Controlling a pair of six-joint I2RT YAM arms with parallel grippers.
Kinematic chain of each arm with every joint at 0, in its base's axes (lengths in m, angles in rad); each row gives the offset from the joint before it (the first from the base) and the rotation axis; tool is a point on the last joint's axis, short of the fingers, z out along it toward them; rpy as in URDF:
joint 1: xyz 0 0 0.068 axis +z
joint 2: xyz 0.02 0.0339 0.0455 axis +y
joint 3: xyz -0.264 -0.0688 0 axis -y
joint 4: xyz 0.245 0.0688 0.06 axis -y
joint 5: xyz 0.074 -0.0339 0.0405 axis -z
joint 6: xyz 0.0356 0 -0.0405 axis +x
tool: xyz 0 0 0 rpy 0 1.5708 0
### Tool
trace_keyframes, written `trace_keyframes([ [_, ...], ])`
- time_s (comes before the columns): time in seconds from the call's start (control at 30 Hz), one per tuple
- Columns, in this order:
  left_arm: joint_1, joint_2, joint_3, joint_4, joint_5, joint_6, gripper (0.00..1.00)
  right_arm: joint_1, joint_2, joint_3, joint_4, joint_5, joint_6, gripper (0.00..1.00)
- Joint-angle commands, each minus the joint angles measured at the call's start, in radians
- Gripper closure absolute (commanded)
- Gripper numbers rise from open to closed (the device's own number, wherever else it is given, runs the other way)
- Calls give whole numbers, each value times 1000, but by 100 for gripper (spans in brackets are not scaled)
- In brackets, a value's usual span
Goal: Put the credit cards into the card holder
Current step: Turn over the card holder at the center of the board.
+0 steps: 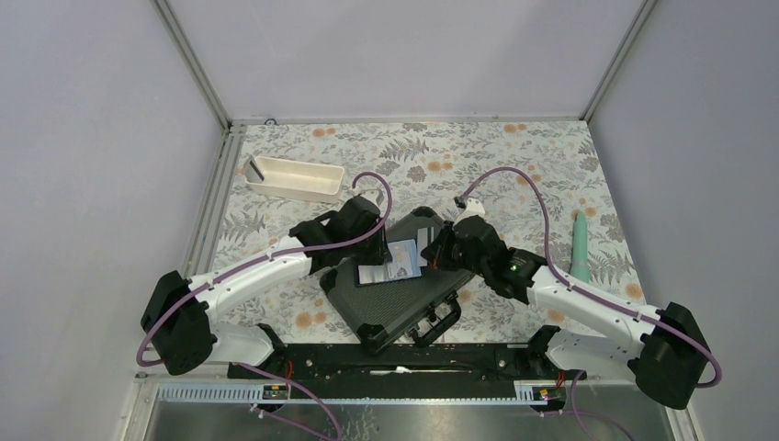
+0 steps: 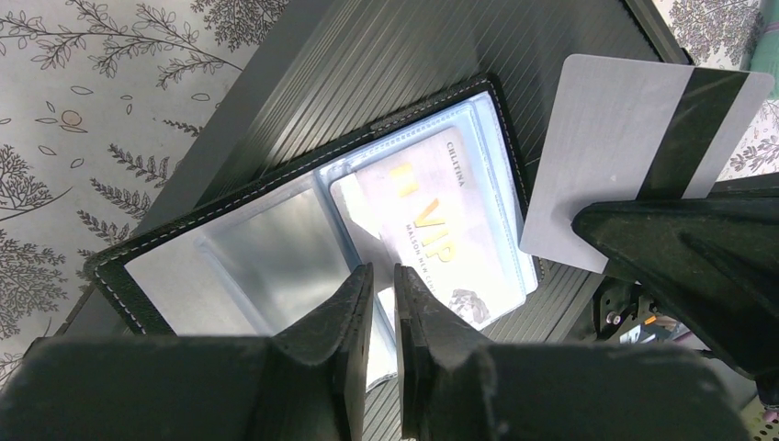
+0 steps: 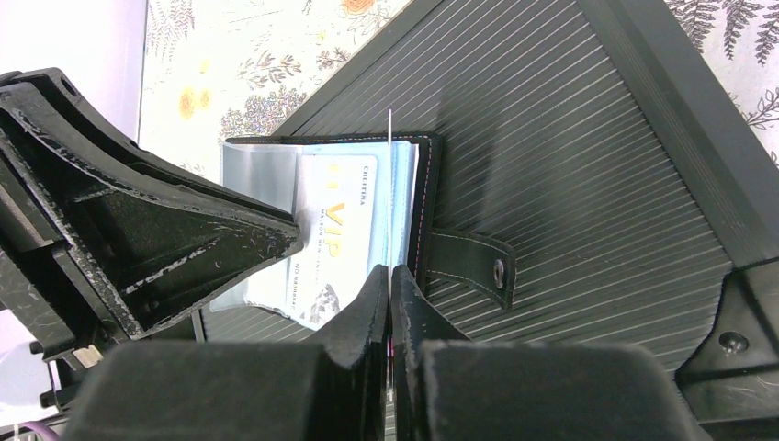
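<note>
R gripper (image 3: 389, 273) clamped on thin, stiff, slick card (image 2: 625, 138) by its edge, over card holder (image 2: 276, 230); L gripper (image 2: 383, 273) slightly open at same holder

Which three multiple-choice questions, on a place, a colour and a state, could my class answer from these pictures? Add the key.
1. Where is the card holder? A in the white tray; B on the hard case; C on the floral cloth.
2. The stripe on the white card in the right hand is: A red; B gold; C black.
3. The card holder is: A open, VIP card pocketed; B snapped shut; C open, empty.
Key: B, ribbed lid beneath it; C, dark band crosses it; A, card sits behind clear plastic.
</note>
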Motion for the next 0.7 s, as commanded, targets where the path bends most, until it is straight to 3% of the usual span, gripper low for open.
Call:
trace_keyframes([
  [0.0,-9,-18,-15,17,-4,-16,83,5,-4,-5,38,-12,-1,100],
  [0.67,-13,-18,-42,33,-3,-24,89,6,-31,-4,19,15,5,100],
])
